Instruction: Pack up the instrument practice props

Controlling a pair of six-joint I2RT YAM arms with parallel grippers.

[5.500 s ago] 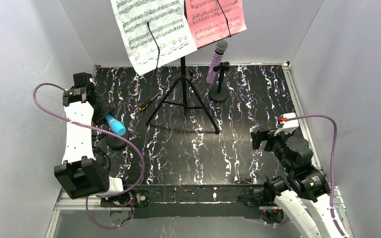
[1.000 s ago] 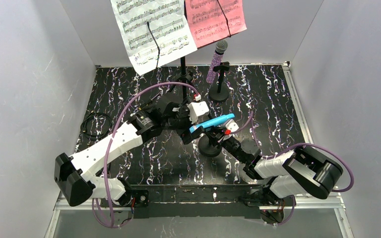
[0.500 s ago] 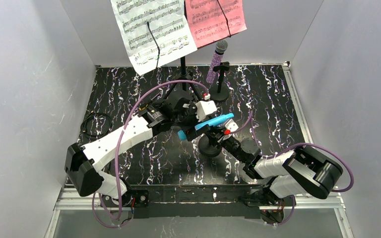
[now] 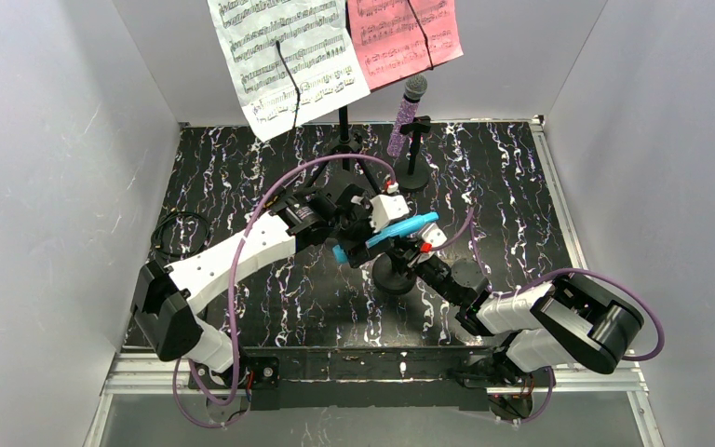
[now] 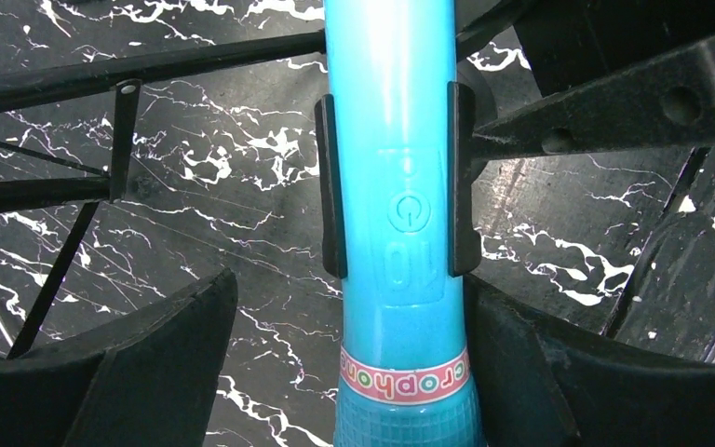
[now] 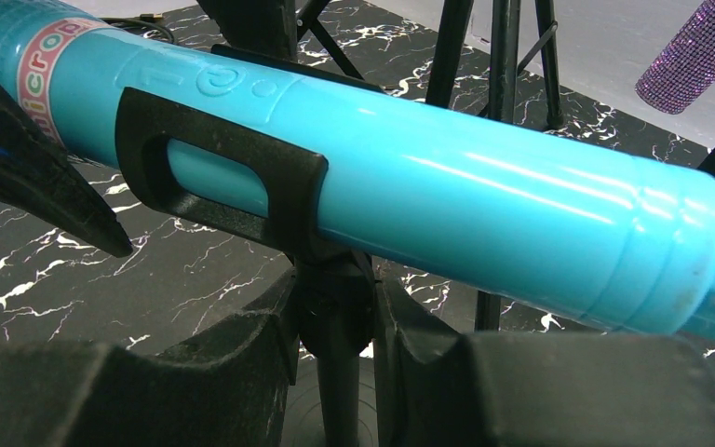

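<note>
The blue microphone [image 4: 400, 229] lies tilted in the clip of a small black mic holder [image 4: 393, 277] at the table's centre. My left gripper [image 4: 357, 245] straddles its head end, open. In the left wrist view the blue microphone [image 5: 396, 186] runs between the fingers, the right one against it and the left one apart. My right gripper [image 4: 416, 256] is shut on the holder's stem [image 6: 335, 317], under the microphone [image 6: 475, 186]. The purple glitter microphone [image 4: 404, 119] stands in a second holder [image 4: 413, 172] at the back. White [image 4: 284, 56] and pink [image 4: 400, 37] music sheets hang above.
A tall black tripod [image 4: 343, 177] stands just behind the left gripper, and its legs [image 5: 130, 70] cross the left wrist view. A coiled black cable [image 4: 179, 233] lies at the left edge of the marbled table. Grey walls close in three sides.
My left arm has swung a little further right along the blue microphone, and its jaws have narrowed slightly. The right arm and the holder have stayed put over the last second.
</note>
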